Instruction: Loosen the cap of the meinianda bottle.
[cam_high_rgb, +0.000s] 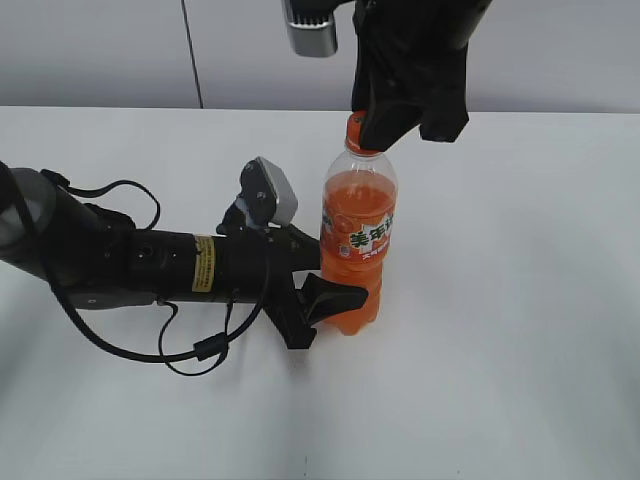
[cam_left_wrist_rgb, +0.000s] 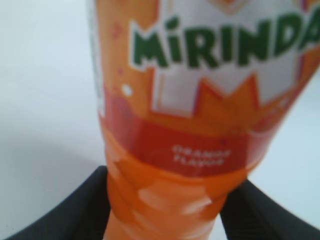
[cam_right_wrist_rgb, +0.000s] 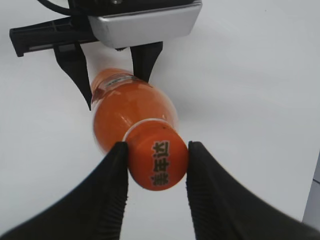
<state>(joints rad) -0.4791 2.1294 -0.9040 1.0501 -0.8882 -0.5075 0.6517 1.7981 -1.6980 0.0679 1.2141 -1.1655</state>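
Bottle: the meinianda bottle stands upright on the white bench, near the middle, full of orange liquid.

Left end effector: it comes in level from the left and pinches the lower body of the bottle, one finger on each side below the label. I judge this hold is there to stop the bottle turning or tipping while the top is worked.

Left wrist view: the fingers show as dark shapes against both sides of the narrowed base; the picture is soft, so how hard they press cannot be judged.

Right end effector: it hangs straight down over the neck, ribbed fingers pressed on opposite sides of the cap, pinching it. Coming from above puts the wrist in line with the bottle's axis, which suits a twist.

Cap: seated on the neck, lettering on top readable; whether it is loosened yet cannot be told.

Step in hand: probably the twist itself, bottom braced, top gripped.
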